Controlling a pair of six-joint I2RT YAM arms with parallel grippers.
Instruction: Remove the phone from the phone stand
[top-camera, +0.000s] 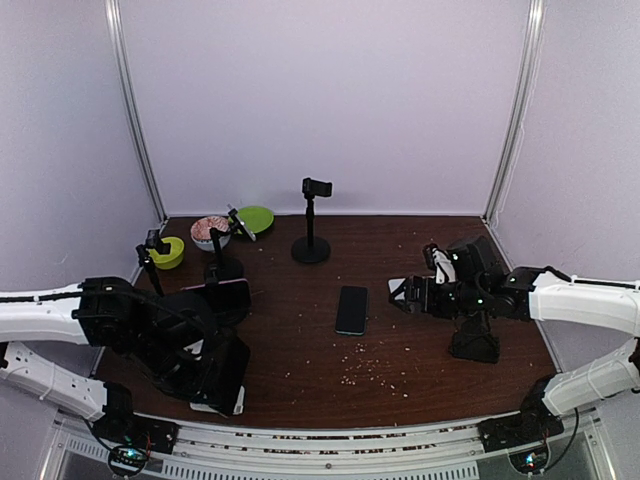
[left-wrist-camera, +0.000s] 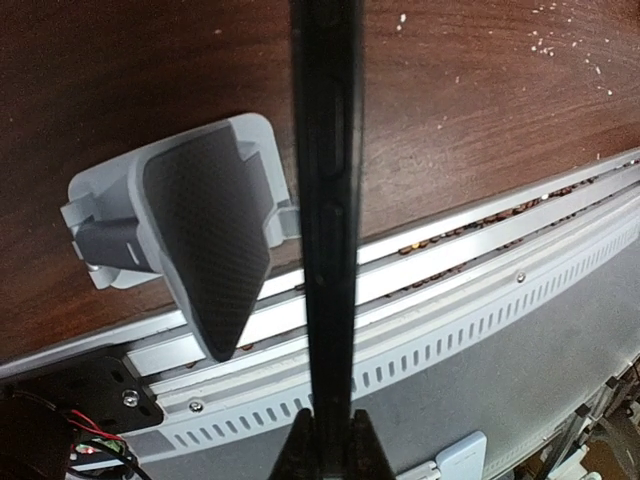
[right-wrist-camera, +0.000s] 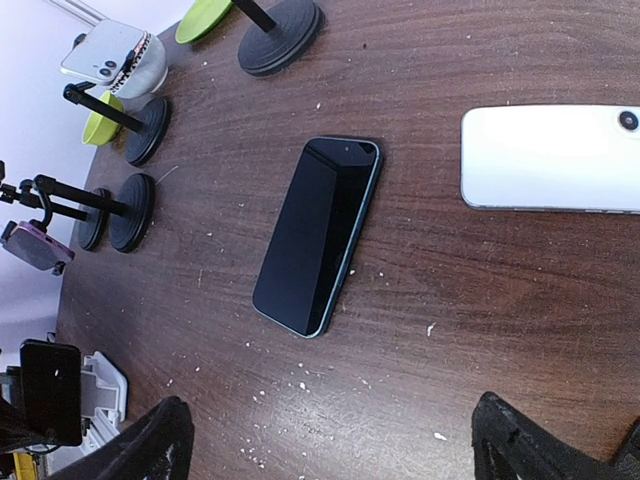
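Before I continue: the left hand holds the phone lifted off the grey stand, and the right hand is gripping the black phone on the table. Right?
No. The right hand is open and grips nothing; the black phone lies free on the table, as the right wrist view shows. The left hand does hold the phone off the grey stand.

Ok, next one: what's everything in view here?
table: one, dark brown, crumb-strewn
black phone: one, black, flat at table centre
white phone: one, white, flat by right gripper
held phone: one, dark, edge-on, off the stand
phone stand: one, grey, near edge, left
pole stands: several, black, back and left
plate: one, green, back left
bowl: one, green, far left
second bowl: one, pale, beside plate
left gripper: one, black, shut on held phone
right gripper: one, black, open, above table
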